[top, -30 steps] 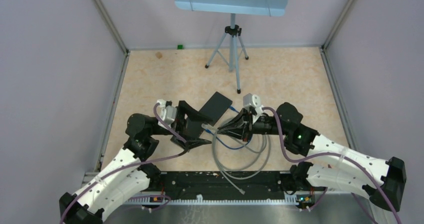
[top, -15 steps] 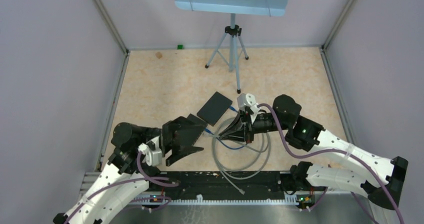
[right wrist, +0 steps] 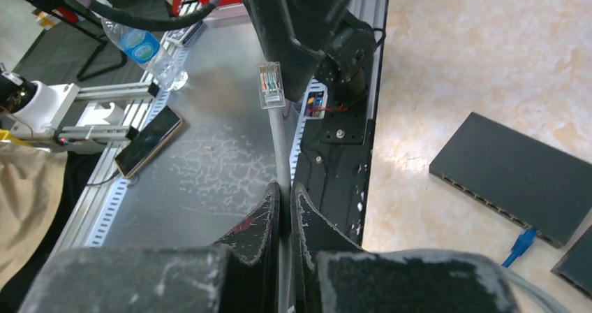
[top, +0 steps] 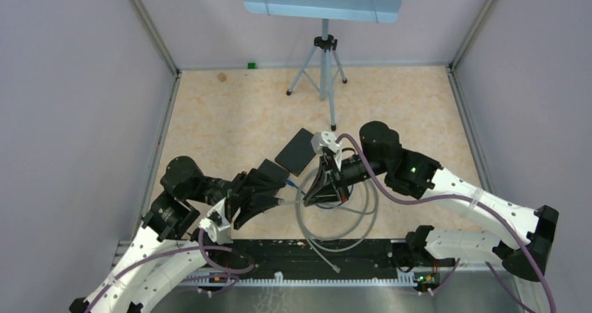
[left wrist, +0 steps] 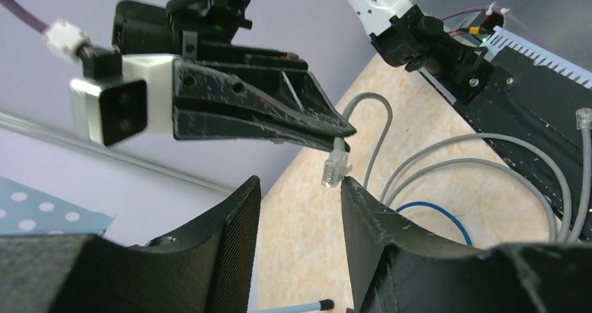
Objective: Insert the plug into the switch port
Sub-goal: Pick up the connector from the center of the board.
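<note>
The black switch [top: 300,151] lies flat on the table; in the right wrist view [right wrist: 520,177] its row of ports faces forward and a blue cable [right wrist: 522,243] is plugged in. My right gripper [top: 308,190] [right wrist: 285,186] is shut on the grey cable [right wrist: 278,145], with the clear plug [right wrist: 271,84] sticking out past its tips. My left gripper [top: 278,193] [left wrist: 299,182] is open and empty. In the left wrist view the plug [left wrist: 335,168] hangs just above its right fingertip [left wrist: 356,194].
The grey cable's coil [top: 338,219] and a blue loop [top: 314,202] lie between the arms. A tripod stand [top: 323,68] with a blue perforated plate stands at the back. The black base rail [top: 307,253] runs along the near edge. Grey walls enclose the table.
My left gripper drew back toward the near edge, turned over, and now comes up open beside the plug. My right gripper shifted slightly toward the near edge and turned with the cable.
</note>
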`<state>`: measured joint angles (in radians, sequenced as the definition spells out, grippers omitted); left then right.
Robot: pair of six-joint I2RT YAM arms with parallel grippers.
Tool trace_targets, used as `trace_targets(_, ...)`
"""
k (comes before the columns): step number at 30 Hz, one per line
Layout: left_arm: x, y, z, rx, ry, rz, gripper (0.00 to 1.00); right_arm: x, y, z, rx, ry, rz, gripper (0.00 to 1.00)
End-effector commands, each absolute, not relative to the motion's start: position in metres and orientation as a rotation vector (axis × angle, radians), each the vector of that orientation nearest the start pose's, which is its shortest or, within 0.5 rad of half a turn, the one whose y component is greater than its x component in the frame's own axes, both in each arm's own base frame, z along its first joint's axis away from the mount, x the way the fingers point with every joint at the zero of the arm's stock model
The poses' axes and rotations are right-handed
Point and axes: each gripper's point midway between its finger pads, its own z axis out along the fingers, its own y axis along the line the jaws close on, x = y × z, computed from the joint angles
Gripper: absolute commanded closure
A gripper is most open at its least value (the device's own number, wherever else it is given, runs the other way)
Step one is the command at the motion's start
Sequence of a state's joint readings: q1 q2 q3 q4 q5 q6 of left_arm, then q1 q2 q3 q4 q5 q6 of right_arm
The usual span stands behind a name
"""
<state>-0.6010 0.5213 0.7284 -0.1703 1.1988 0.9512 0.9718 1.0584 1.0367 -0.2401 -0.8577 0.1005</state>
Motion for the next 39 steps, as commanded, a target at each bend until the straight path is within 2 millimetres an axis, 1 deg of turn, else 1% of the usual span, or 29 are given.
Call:
trace_targets(1, 0.05, -0.226, 0.346, 1.604, 0.175, -0.657, 0.48, 0.059, 0.327, 0.324, -1.432, 1.424, 1.511, 1.0)
trace_targets(5, 0.041, -0.225, 0.34, 1.63, 0.164, -0.723, 0.49, 0.061, 0.33, 0.324, -1.425, 1.439, 1.515, 1.0)
trace_targets(14, 0.043, -0.226, 0.334, 1.663, 0.192, -0.745, 0.5, 0.063, 0.334, 0.322, -1.423, 1.454, 1.521, 1.0)
trace_targets(19, 0.043, -0.227, 0.333, 1.666, 0.193, -0.764, 0.58, 0.063, 0.334, 0.323, -1.419, 1.452, 1.527, 1.0)
trace_targets(22, 0.044, -0.227, 0.333, 1.668, 0.2, -0.766, 0.62, 0.063, 0.334, 0.323, -1.418, 1.451, 1.528, 1.0)
trace_targets(30, 0.045, -0.228, 0.33, 1.674, 0.221, -0.777, 0.64, 0.061, 0.335, 0.325, -1.421, 1.441, 1.545, 1.0)
trace_targets(39, 0.048, -0.229, 0.328, 1.682, 0.251, -0.797, 0.7, 0.06, 0.334, 0.329, -1.421, 1.429, 1.554, 1.0)
